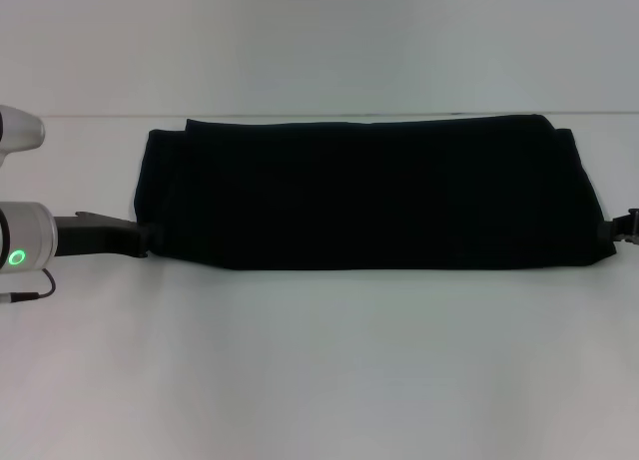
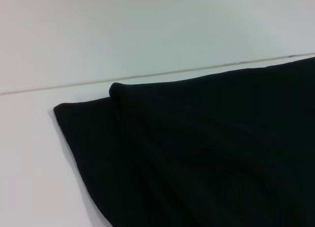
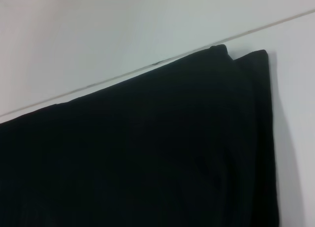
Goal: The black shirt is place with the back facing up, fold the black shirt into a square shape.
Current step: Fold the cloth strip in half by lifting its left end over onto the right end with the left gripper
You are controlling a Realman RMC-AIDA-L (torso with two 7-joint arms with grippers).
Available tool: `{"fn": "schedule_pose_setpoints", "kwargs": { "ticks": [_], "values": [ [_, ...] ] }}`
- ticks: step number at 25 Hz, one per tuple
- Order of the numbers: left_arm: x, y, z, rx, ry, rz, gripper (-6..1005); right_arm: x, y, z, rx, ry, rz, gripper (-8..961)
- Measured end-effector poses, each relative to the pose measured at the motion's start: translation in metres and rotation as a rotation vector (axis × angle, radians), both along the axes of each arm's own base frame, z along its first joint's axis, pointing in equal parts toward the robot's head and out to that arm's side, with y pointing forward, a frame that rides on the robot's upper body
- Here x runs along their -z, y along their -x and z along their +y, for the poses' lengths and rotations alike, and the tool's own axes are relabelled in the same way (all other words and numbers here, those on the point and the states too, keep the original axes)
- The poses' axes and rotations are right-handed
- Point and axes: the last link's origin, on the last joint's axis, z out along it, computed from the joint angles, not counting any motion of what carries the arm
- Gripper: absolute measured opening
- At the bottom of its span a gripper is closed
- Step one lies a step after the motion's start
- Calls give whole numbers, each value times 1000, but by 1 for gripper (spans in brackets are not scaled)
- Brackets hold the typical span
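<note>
Two grippers at opposite short ends of black shirt [image 1: 369, 193], low against white tabletop [image 1: 319, 370]. Shirt lying flat toward far edge of tabletop, already folded into long band, one layer stepped back at each end. Left gripper [image 1: 143, 239] touching near-left corner; right gripper [image 1: 617, 228] at near-right corner. Grasp or release: cannot tell for either. Placement judged to suit folding ends inward.

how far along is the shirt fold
Done: the plain black soft-fabric shirt lies as a long doubled band on the white table. In hand: the left gripper and right gripper sit at its two ends. Left: folding the ends inward into a square.
</note>
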Motion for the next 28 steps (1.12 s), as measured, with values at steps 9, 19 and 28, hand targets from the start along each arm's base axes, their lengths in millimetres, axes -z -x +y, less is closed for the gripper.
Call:
{"fn": "schedule_pose_setpoints", "kwargs": {
  "ticks": [9,19,28],
  "values": [
    [-6,3,-3,-10,-11,-6,25,-2,-6,-4,9,-18,-3,13],
    [-7,9,-12,-25,2,-23,30,-4,-12,-8,26,-33,7,13],
    [-11,8,-14,-20,4,-33,35,-5,-12,-10,11,-51,21,12]
  ]
}}
